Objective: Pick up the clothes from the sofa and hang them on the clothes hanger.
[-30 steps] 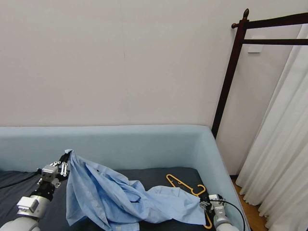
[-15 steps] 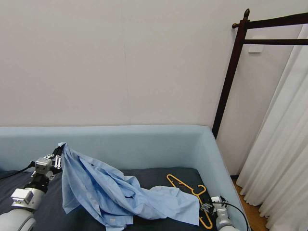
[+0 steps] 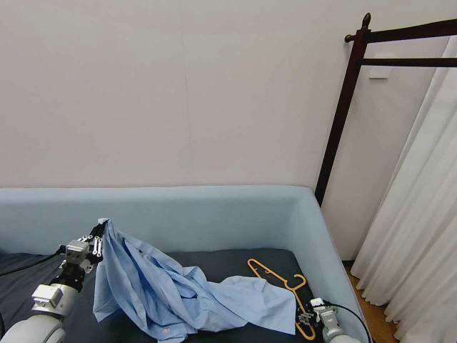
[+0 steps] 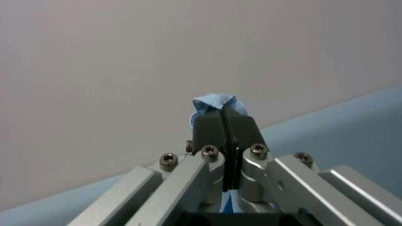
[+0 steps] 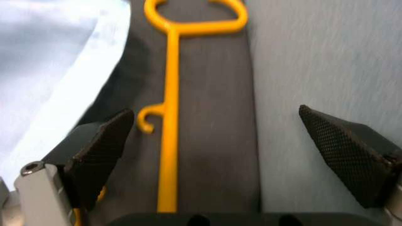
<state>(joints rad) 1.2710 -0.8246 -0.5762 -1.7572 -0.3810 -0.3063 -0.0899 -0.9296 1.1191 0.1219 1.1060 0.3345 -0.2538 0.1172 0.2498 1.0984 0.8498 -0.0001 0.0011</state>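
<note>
The right tool point(image 5: 213, 123), spread wide and gripping nothing, hangs low over the yellow plastic clothes hanger point(image 5: 168, 117) lying on the dark seat cushion point(image 3: 235, 261) of the pale blue sofa point(image 3: 214, 214). Beside the hanger, the crumpled light blue shirt point(image 3: 178, 293) trails across the cushion and rises to the left tool point(image 3: 102, 230), clenched on a bunched corner of it. A dark wooden clothes rack point(image 3: 343, 107) stands beyond the sofa's right end
</note>
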